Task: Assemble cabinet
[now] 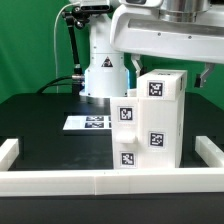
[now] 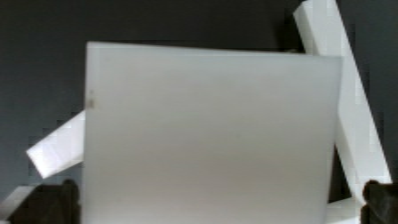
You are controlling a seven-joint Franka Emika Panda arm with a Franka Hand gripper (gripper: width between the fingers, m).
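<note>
The white cabinet (image 1: 153, 120) stands upright at the exterior view's right of middle, against the front rail, with square black-and-white tags on its faces. A narrower block section (image 1: 126, 135) sits on its left side. My gripper (image 1: 167, 76) hangs over the cabinet's top, with dark fingers (image 1: 205, 73) on either side of it. In the wrist view the cabinet's blank white face (image 2: 210, 130) fills the middle, between my gripper (image 2: 208, 205) fingers (image 2: 45, 205). A dark gap shows between the face and one finger. The jaws are open and hold nothing.
The long low white frame rails run along the front (image 1: 70, 182), the left (image 1: 8, 150) and the right (image 1: 210, 148) of the black table. The marker board (image 1: 88, 123) lies flat behind the cabinet, near the robot base (image 1: 103, 75). Rail pieces show in the wrist view (image 2: 54, 150).
</note>
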